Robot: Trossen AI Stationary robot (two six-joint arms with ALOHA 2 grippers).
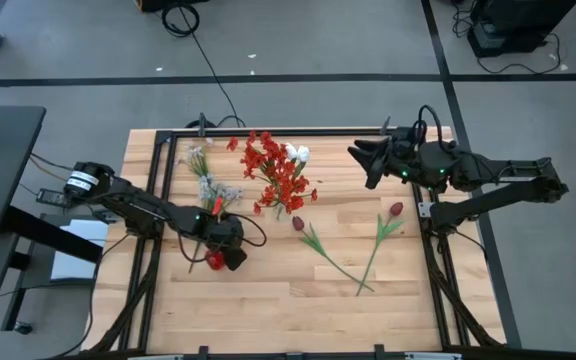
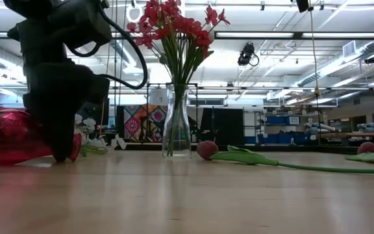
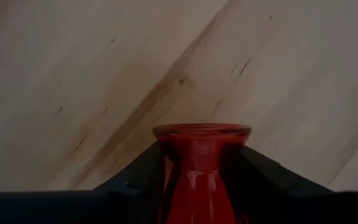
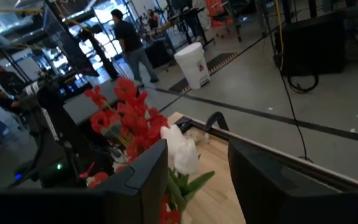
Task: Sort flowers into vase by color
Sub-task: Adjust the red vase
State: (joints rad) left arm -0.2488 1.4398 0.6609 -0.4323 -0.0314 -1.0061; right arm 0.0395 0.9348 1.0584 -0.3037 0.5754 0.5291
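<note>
A red glass vase (image 1: 214, 261) lies on its side near the table's left middle, and my left gripper (image 1: 222, 240) is shut on it. A clear glass vase (image 2: 176, 123) stands at the far middle, holding bright red flowers (image 1: 276, 168) and white tulips (image 1: 298, 154). Pale small-blossom sprays (image 1: 208, 185) lie to its left. Two dark red tulip buds (image 1: 298, 222) (image 1: 396, 209) lie on the table with their stems running toward the near edge. My right gripper (image 1: 364, 165) hangs open over the far right of the table, with the flowers ahead of it (image 4: 197, 180). My left gripper pinches the red vase by its neck (image 3: 194, 168), just behind the mouth rim (image 3: 202, 132), one finger (image 3: 135, 177) on each side. The fingers come from above and lie across the neck. In the low view the vase's body (image 2: 8, 138) lies on the table.
A black frame rail (image 1: 268, 132) runs along the table's far edge, with uprights at both sides. Bare wood lies at the table's near middle (image 1: 268, 310). People stand in the room beyond the left edge.
</note>
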